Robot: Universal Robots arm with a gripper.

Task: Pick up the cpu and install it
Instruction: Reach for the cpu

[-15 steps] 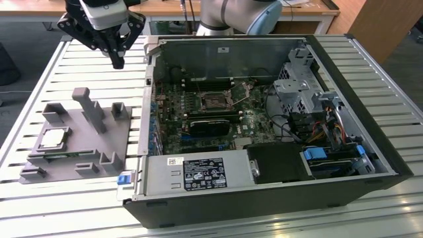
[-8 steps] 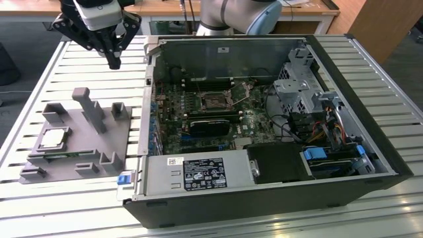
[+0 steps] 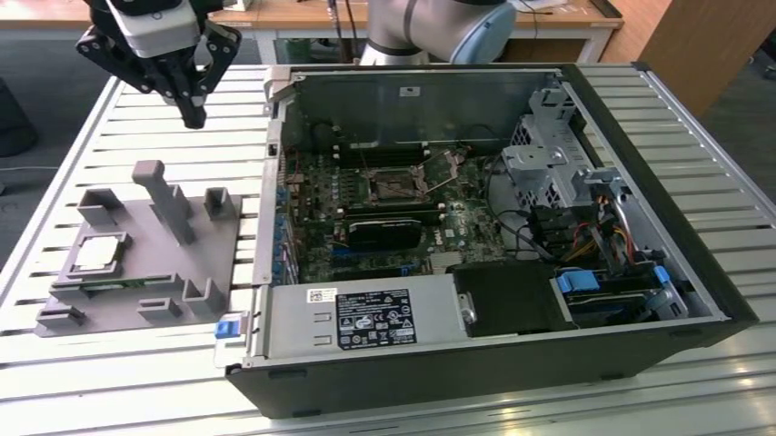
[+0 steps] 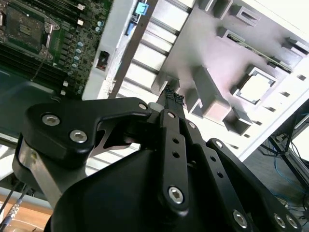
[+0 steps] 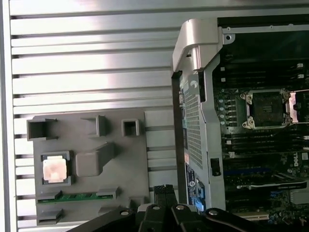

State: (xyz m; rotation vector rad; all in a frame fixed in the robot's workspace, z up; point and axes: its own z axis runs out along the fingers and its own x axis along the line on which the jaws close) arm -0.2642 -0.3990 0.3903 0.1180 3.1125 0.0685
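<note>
Gripper [image 3: 192, 111] hangs in the air over the slatted table [image 3: 158, 145], its black fingers [image 4: 174, 99] pressed together at the tips and holding nothing. It sits near the far end of the grey tray [image 3: 228, 259], on the exterior view's left of the open computer case [image 3: 510, 363]. In both wrist views the closed fingertips [image 5: 164, 191] point down by the tray's edge, between the tray [image 5: 130, 159] and the case wall. The cpu [image 3: 97, 253] lies flat in a square pocket of the tray, silvery top up, well apart from the gripper; it shows pale in the first wrist view [image 5: 54, 170] and the second [image 4: 254, 87]. A green memory stick [image 5: 79, 196] lies in a slot just beside it. Inside the case, the motherboard socket [image 3: 391, 188] sits near the board's middle.
</note>
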